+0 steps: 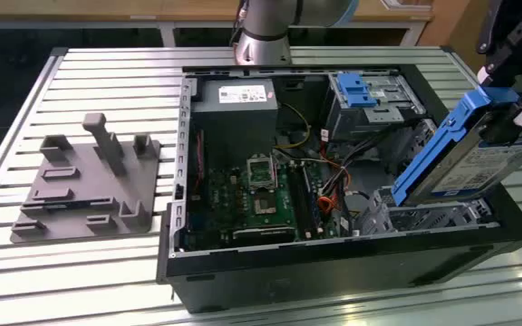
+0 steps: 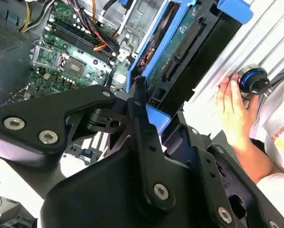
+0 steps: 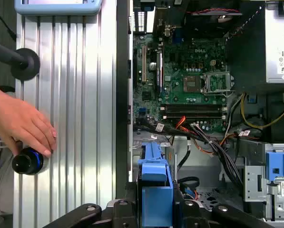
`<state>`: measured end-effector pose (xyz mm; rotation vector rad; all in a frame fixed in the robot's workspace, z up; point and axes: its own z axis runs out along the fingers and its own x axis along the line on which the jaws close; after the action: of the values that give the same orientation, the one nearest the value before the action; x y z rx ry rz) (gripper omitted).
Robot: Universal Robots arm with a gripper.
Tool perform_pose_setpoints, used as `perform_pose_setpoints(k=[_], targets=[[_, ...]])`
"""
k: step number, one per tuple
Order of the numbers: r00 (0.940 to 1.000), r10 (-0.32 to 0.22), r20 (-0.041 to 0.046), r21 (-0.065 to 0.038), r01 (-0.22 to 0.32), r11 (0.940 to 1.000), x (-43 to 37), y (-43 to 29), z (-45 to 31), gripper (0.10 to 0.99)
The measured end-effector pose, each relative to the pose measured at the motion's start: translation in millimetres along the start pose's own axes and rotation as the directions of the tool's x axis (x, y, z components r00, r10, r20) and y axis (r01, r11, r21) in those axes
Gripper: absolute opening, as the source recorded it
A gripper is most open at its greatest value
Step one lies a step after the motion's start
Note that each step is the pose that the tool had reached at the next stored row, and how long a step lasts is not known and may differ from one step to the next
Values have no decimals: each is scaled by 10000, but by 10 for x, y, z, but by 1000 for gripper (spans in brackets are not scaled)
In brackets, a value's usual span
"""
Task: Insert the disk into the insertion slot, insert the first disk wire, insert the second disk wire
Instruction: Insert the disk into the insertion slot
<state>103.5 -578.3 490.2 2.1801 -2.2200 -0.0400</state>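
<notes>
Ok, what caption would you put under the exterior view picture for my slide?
Robot gripper holds the blue-framed disk tilted over the metal slot inside an open computer case.

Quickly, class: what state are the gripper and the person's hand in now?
Gripper: clamped on the disk.
Hand: lying flat on the table, by a knob.

White label on the disk (image 1: 467,178), print unreadable; power supply (image 1: 245,94) label, likewise illegible

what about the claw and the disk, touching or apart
Touching. In the exterior view the claw is clamped on the upper end of the disk, which hangs tilted. The second wrist view shows a claw finger pressed against its blue edge.
</notes>
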Motion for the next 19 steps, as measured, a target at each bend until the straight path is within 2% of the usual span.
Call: perform_pose_setpoints(k=[13, 16, 19], targets=[[10000, 0, 9, 0, 0, 10000, 0, 0, -1, 365], [9999, -4, 116, -2, 4, 10000, 0, 0, 1, 365], [9996, -11, 286, -5, 11, 10000, 0, 0, 0, 365]])
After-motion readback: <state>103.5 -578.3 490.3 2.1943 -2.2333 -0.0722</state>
